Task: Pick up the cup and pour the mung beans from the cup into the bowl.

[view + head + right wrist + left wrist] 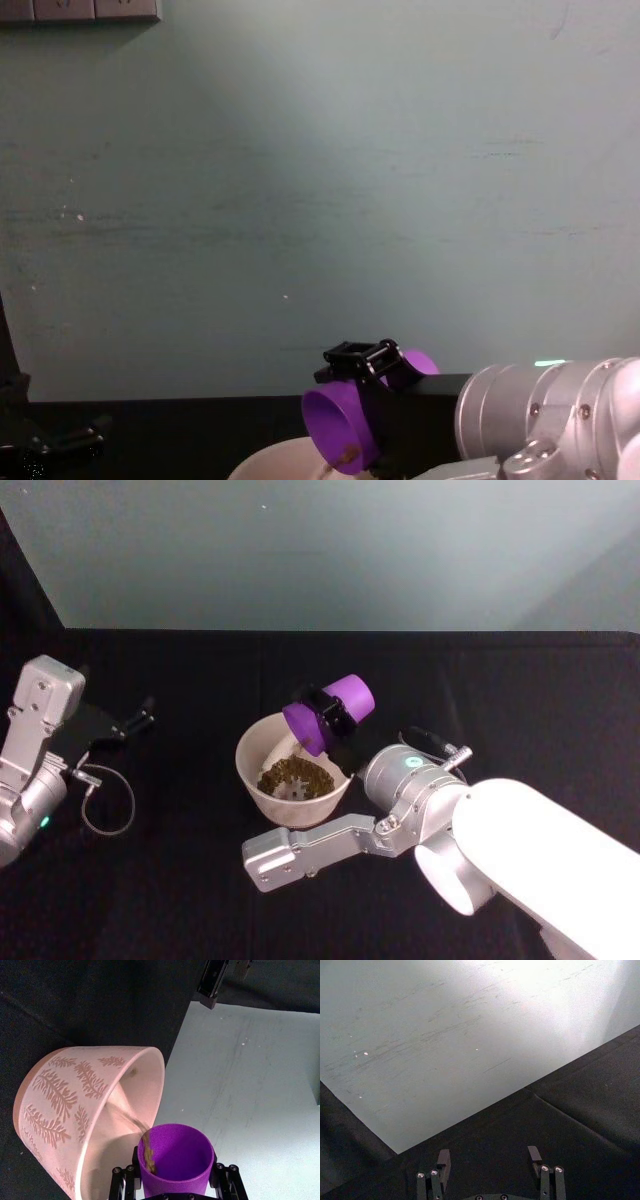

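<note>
One cup [352, 696] is counted, and one bowl [262, 792]. A single heap of mung beans [296, 775] is seen inside that bowl. Two grippers are counted: the left gripper [138, 717] and the right gripper [333, 721]. One wire loop [108, 802] is noted.

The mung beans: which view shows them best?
Head view: the mung beans lie heaped in the bowl. Right wrist view shows a stream leaving the cup in the right gripper; chest view, hardly any. Left gripper idles at left.
</note>
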